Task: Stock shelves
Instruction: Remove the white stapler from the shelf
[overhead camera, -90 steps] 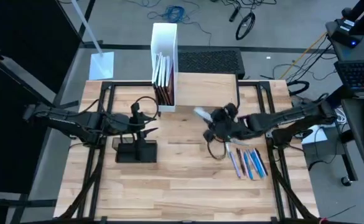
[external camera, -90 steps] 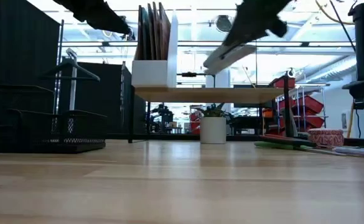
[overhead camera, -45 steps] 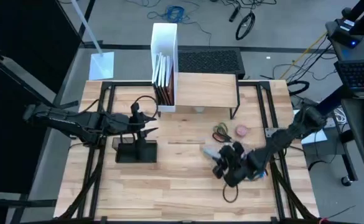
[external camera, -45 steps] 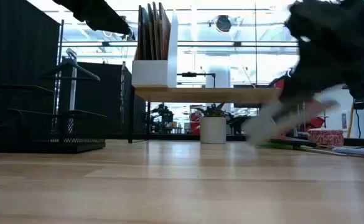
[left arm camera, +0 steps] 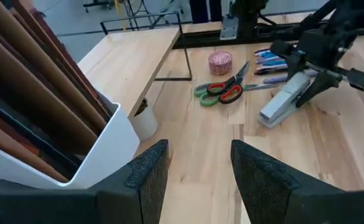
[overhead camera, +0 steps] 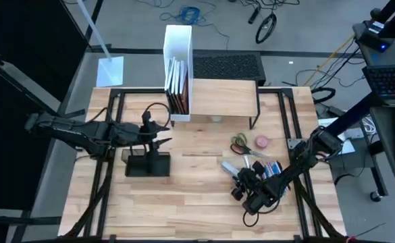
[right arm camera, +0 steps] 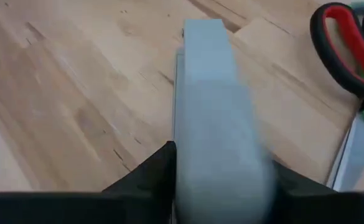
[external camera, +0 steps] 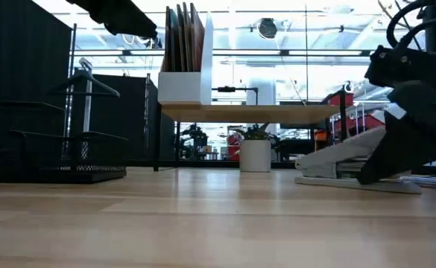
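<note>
High view first: half a second before this my right gripper (overhead camera: 242, 178) was already well clear of the shelves (overhead camera: 224, 98), and a second before it had been up by their front edge with the stapler (overhead camera: 229, 167) in the air. By this moment I had carried the stapler back toward the front right part of the desk (overhead camera: 183, 209) and brought it down. In the low view its base lay flat on the wood, where before it had hung above the surface. My right fingers (right arm camera: 147, 180) were pinched on either side of its grey body, at the rear end, so I had not let go. The shelves stood at the back edge of the desk, with the white file box (overhead camera: 178, 40) on their left end. The rest of their light-wood top was bare, and only a small white pot (external camera: 255, 155) stood under them. I judged that nothing had been stocked and that the move had cost ground. It looked like a set-down to take a better hold, after which the stapler would have to make the whole trip to the back again. The scissors (overhead camera: 240, 143) and the pens (overhead camera: 273, 169) lay just beside it, close enough to be knocked on the next lift. My left gripper (overhead camera: 162, 133) waited above the black tray (overhead camera: 148, 162) toward the left edge, its fingers spread with nothing between them.
</note>
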Available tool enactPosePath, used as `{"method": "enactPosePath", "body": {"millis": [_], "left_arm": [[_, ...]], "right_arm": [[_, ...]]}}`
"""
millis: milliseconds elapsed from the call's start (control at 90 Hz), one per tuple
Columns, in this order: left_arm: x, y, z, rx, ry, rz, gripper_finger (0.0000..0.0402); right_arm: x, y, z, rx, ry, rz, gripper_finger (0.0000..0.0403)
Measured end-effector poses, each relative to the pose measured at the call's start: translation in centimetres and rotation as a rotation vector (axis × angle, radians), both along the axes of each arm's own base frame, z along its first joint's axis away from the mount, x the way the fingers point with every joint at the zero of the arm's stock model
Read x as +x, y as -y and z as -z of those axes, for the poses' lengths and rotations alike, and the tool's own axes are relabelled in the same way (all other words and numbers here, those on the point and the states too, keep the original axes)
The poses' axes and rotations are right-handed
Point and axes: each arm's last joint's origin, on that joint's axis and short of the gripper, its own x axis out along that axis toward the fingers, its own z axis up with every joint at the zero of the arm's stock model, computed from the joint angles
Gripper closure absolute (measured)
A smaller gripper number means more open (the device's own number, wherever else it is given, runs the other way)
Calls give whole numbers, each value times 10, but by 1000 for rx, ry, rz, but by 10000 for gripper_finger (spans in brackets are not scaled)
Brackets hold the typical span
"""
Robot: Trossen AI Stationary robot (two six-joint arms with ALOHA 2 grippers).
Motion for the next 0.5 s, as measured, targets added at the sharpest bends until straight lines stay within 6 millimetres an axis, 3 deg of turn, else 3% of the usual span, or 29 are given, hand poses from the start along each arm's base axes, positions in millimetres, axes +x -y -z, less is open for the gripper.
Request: {"method": "enactPosePath", "body": {"millis": [167, 300, 500], "left_arm": [[0, 0, -1, -2, 9, 0, 240], [0, 0, -1, -2, 9, 0, 240], [0, 0, -1, -2, 8, 0, 240]], "right_arm": [[-3, 1, -12, 72, -39, -29, 215], [-7, 2, -35, 129, -38, -81, 174], [-12, 6, -69, 166, 32, -158, 150]]}}
